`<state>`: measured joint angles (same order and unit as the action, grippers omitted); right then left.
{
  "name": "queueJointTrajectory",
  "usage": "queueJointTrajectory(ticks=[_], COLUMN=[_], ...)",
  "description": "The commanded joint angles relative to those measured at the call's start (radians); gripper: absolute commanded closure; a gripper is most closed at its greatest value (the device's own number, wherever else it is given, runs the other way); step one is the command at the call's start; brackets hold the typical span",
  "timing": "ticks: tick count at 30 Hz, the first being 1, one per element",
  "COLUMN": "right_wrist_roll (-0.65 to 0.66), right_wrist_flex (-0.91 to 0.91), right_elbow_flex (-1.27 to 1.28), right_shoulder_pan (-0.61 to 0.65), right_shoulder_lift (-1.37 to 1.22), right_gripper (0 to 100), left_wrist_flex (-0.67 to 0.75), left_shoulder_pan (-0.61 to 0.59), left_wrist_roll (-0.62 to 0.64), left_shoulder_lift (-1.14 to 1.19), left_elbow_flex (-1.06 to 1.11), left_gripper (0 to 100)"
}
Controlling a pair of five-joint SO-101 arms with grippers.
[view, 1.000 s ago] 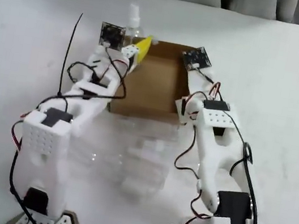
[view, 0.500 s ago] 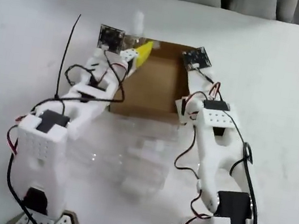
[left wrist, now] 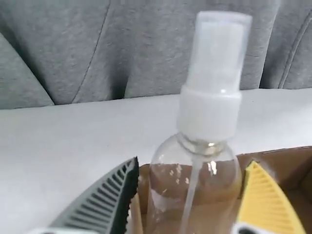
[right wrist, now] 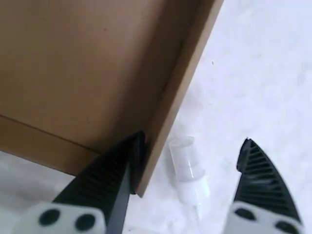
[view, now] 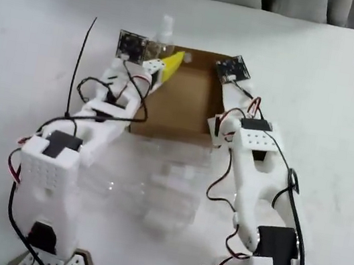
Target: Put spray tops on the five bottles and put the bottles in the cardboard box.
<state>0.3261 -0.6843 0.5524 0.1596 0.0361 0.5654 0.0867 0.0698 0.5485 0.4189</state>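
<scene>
A clear bottle (left wrist: pixel 195 195) with a white spray top (left wrist: pixel 214 92) stands upright in my left gripper (left wrist: pixel 192 165), loose between the grey finger and the yellow one. From above, this bottle (view: pixel 164 32) and my left gripper (view: pixel 163 53) are at the far left corner of the cardboard box (view: pixel 182 99). My right gripper (right wrist: pixel 192 141) is open and straddles the box wall (right wrist: pixel 180 92) near a corner. A loose spray top (right wrist: pixel 187 170) lies on the table just outside that wall, between the fingers. In the high view my right gripper (view: pixel 230 75) is at the box's near right corner.
Several clear bottles and white spray tops (view: pixel 169 199) lie on the white table between the two arms, in front of the box. A black cable tie (view: pixel 80 62) sticks up beside the left arm. Grey cushions (left wrist: pixel 97 48) run behind the table.
My left gripper has carried the capped bottle a little to the right, toward the box's far left corner. The right arm has not moved.
</scene>
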Motion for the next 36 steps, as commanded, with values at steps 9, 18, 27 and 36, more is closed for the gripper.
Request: queueJointTrajectory(ticks=[9, 18, 27, 36], right_wrist_roll=[-0.002, -0.002, -0.002, -0.002], right_wrist_flex=[0.053, 0.053, 0.053, 0.119], right_elbow_flex=[-0.008, -0.008, -0.006, -0.014], right_shoulder_pan=[-0.016, -0.016, -0.018, -0.018], right_shoulder_lift=[0.002, 0.001, -0.002, -0.11], right_gripper=[72.3, 72.3, 72.3, 72.3], left_wrist_flex=[-0.009, -0.043, -0.339, -0.376], left_shoulder_pan=[-0.004, 0.004, -0.053, -0.154], left_wrist_roll=[-0.009, -0.009, -0.008, -0.006], left_shoulder_lift=[-0.196, -0.421, -0.679, -0.969], left_elbow_flex=[0.103, 0.339, 0.439, 0.709], left_gripper=[67, 67, 95, 98])
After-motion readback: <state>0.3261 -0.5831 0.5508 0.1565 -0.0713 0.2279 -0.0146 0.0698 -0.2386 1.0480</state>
